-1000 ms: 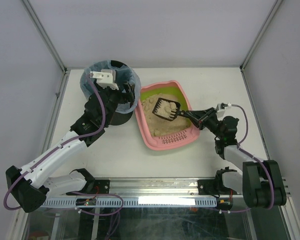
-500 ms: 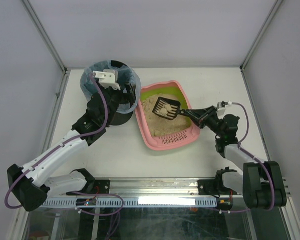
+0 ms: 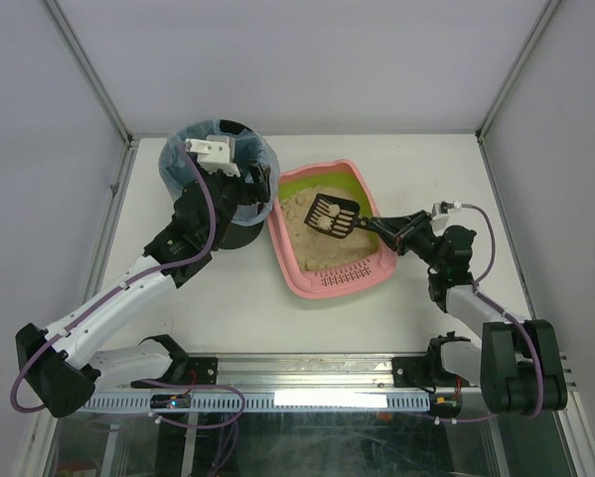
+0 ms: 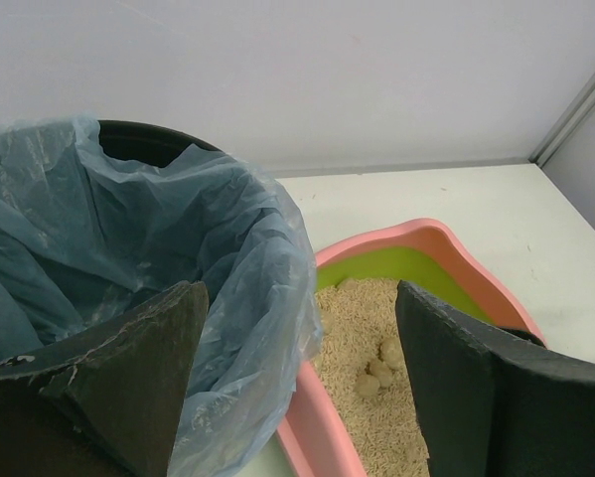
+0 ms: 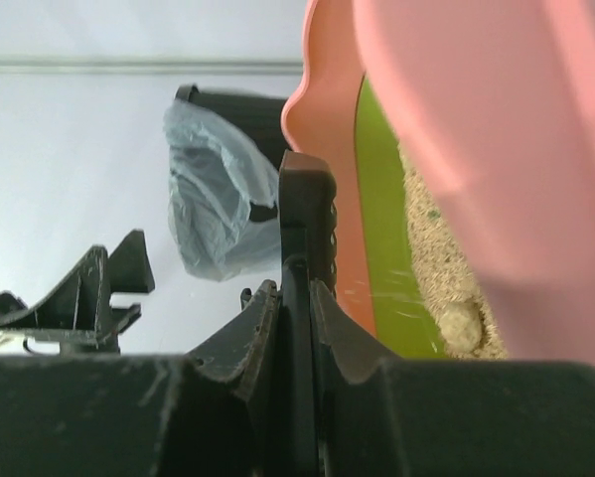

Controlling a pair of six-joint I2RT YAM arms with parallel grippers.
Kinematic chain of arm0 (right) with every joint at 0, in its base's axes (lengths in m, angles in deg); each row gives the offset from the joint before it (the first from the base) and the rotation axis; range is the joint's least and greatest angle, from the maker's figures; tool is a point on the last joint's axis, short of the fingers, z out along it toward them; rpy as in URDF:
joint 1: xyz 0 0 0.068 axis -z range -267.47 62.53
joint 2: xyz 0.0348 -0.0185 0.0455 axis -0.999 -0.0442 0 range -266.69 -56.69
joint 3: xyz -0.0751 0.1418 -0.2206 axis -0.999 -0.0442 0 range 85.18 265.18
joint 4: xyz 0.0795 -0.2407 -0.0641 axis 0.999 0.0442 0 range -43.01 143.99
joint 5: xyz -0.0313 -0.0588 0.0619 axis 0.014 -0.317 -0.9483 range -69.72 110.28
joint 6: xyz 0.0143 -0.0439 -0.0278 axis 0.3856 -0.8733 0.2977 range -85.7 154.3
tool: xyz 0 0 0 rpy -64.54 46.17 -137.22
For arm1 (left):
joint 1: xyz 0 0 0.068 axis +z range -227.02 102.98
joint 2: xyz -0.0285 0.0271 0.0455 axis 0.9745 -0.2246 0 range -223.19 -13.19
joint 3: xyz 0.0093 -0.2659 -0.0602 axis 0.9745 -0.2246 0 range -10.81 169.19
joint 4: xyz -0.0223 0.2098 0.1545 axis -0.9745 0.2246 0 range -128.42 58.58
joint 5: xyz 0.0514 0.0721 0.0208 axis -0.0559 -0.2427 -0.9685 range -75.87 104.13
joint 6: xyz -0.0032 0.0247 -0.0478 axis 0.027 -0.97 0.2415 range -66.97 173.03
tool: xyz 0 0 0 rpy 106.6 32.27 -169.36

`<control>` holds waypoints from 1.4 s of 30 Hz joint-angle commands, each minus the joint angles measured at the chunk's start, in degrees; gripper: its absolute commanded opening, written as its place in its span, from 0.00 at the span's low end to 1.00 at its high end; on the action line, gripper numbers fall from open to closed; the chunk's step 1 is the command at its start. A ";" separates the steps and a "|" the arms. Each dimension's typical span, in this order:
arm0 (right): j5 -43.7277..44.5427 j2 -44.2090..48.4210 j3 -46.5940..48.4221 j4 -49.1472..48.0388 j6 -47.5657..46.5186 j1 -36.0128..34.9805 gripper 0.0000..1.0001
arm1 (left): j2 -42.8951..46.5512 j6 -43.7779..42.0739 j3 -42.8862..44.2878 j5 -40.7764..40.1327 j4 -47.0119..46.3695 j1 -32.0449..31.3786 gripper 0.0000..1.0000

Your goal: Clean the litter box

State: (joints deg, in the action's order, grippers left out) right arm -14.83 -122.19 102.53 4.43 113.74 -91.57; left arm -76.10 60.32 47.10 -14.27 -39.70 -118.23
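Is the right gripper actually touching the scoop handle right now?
Touching. The right wrist view shows the right gripper with its fingers pressed against both sides of the scoop handle, with no gap.

This is a robotics lab: white panel walls [image 3: 307,60] on grey metal posts [image 3: 87,70] surround a white table [image 3: 227,298], with an aluminium rail [image 3: 307,378] at six o'clock.

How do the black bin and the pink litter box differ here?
The bin is round and black, lined with a blue bag; the litter box is a pink rounded rectangle with a green inner rim. The bin stands taller than the shallow litter box. The litter box holds tan litter and clumps; the bin's contents are not visible. Both are open-topped, side by side on the table.
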 commanded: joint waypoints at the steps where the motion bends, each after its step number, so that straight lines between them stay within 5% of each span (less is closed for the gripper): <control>1: 2.19 1.71 0.63 -1.56 -0.61 0.96 0.00 | 0.59 0.17 2.55 -0.38 -1.18 0.01 0.79; 13: -0.73 -1.61 3.52 -6.11 -0.06 -1.81 0.00 | 0.69 0.49 2.81 -0.08 -0.95 0.54 0.80; 22: 2.42 1.00 5.92 2.58 -1.16 -1.50 0.00 | 0.36 2.65 3.81 1.52 0.49 2.56 0.80; 32: 7.47 0.76 23.16 23.24 -6.94 -5.24 0.00 | 1.47 6.05 5.02 2.19 2.58 9.09 0.81; 42: 13.09 -6.38 45.02 32.66 -11.43 -10.05 0.00 | 5.70 6.33 2.17 -2.62 0.34 10.58 0.80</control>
State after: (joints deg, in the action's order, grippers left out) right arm -5.39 -126.60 138.31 34.76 106.00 -99.35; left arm -73.85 65.76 49.37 -14.40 -36.27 -108.05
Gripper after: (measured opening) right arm 0.175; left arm 0.804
